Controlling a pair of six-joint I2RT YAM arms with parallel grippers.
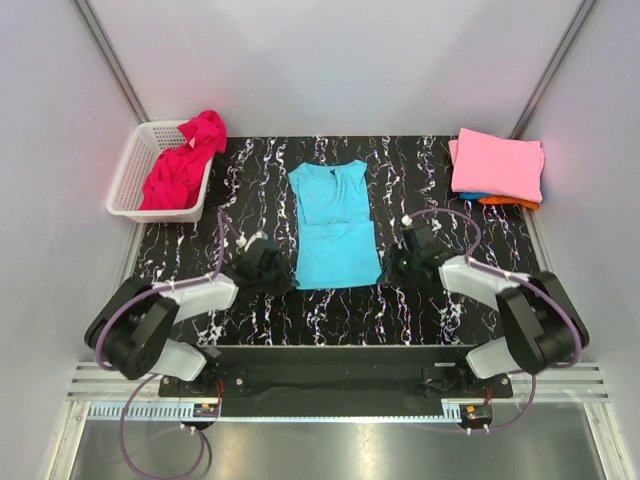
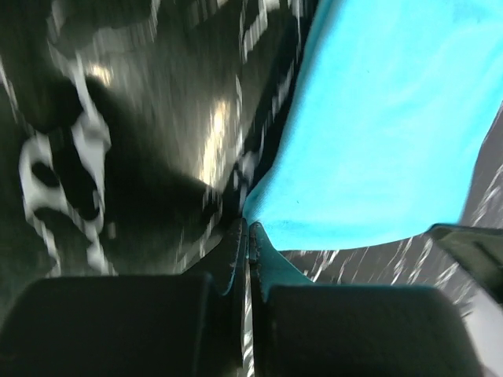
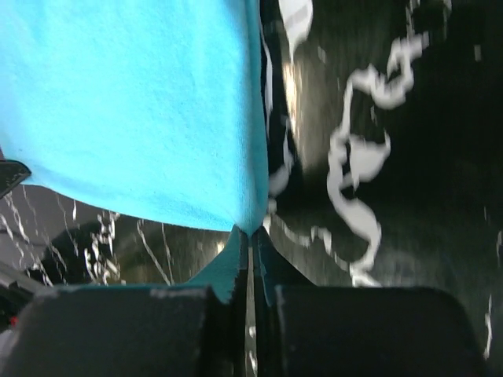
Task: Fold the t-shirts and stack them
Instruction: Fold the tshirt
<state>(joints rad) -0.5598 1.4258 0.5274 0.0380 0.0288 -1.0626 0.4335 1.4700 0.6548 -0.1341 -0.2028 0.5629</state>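
Note:
The turquoise t-shirt (image 1: pixel 334 225) lies flat in the middle of the black marbled table, sleeves folded in, collar at the far end. My left gripper (image 1: pixel 280 274) is shut on its near left hem corner (image 2: pixel 263 224). My right gripper (image 1: pixel 392 268) is shut on its near right hem corner (image 3: pixel 250 220). A magenta-red t-shirt (image 1: pixel 185 162) hangs crumpled in and over the white basket (image 1: pixel 128 180) at the far left. A folded stack with a pink t-shirt (image 1: pixel 497 163) on top of orange and blue ones sits at the far right.
Grey walls enclose the table on three sides. The black marbled surface (image 1: pixel 250 180) shows between the basket and the turquoise shirt, and between that shirt and the folded stack.

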